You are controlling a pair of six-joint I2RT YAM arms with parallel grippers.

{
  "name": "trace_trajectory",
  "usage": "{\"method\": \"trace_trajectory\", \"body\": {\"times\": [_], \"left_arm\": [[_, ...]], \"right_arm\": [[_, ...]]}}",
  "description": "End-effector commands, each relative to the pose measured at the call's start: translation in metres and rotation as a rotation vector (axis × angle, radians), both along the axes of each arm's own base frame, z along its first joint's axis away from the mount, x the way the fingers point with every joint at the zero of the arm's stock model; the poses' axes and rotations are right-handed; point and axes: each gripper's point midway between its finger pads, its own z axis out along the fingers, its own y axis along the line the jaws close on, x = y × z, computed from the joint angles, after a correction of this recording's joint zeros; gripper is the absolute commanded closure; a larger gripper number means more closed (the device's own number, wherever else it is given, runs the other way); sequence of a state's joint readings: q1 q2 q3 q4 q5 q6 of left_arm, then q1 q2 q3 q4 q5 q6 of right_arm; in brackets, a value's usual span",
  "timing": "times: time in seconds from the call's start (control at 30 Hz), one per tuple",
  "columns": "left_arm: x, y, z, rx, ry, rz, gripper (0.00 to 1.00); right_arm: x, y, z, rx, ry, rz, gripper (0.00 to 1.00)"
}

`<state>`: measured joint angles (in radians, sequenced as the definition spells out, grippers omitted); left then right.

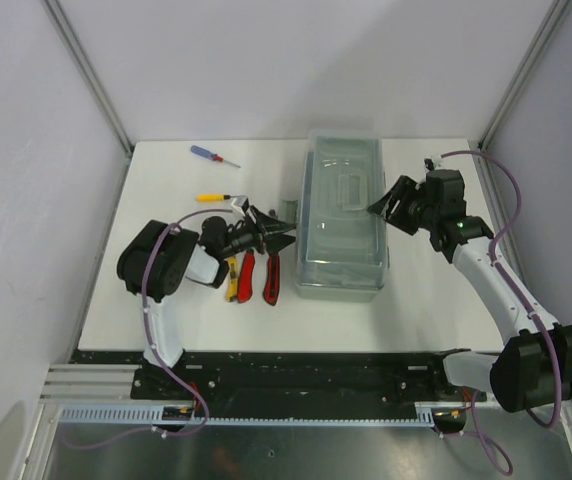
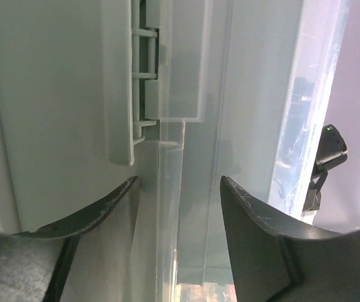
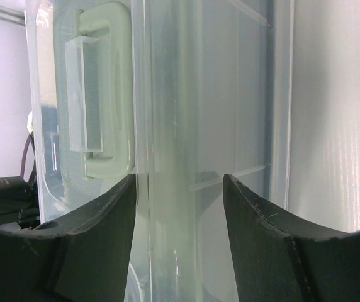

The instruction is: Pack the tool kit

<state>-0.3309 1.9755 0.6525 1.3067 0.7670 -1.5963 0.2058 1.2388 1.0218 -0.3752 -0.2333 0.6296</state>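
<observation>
- the toolbox is sitting lid-down-closed in the middle of the desk, long axis running away from the arms.
- the red-handled tools, the yellow-handled screwdriver and the blue-handled screwdriver are lying outside it, to its left.
- the left gripper is sitting against the box's left side with its fingers spread; the right gripper is at the right edge, gripping it. the left one isn't pinching anything.
- handling, as a judgement: the shell is looking like stiff, smooth plastic, so it is probably slippery, light for its bulk, and liable to slide on the desk if pushed from one side only. the translucent lid is likely flexing more than the base; the rim or the moulded handle is looking like the safest hold.
- the top view is giving the overall layout and the loose tools, which neither wrist view is showing.
- the left wrist view alone is showing a hinged clip on the side wall, just above the spread fingertips.
- the right wrist view alone is showing the fingers straddling the lid rim.
</observation>
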Motion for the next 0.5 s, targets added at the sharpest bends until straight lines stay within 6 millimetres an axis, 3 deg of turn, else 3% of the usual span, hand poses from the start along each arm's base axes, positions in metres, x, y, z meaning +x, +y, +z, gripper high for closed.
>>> {"method": "trace_trajectory", "body": {"times": [0.0,0.23,0.37,0.47], "left_arm": [[-0.013,-0.002,0.041,-0.082,-0.226,-0.033,0.41],[-0.014,-0.002,0.073,-0.119,-0.292,-0.032,0.54],[-0.016,-0.001,0.080,-0.131,-0.295,-0.028,0.67],[-0.017,-0.001,0.083,-0.134,-0.304,-0.036,0.68]], "right_arm": [[-0.024,-0.004,-0.040,-0.036,0.164,-0.009,0.42],[-0.024,-0.004,-0.041,-0.039,0.165,-0.011,0.42],[-0.023,-0.004,-0.042,-0.039,0.166,-0.014,0.43],[-0.023,-0.004,-0.044,-0.040,0.173,-0.015,0.43]]}}
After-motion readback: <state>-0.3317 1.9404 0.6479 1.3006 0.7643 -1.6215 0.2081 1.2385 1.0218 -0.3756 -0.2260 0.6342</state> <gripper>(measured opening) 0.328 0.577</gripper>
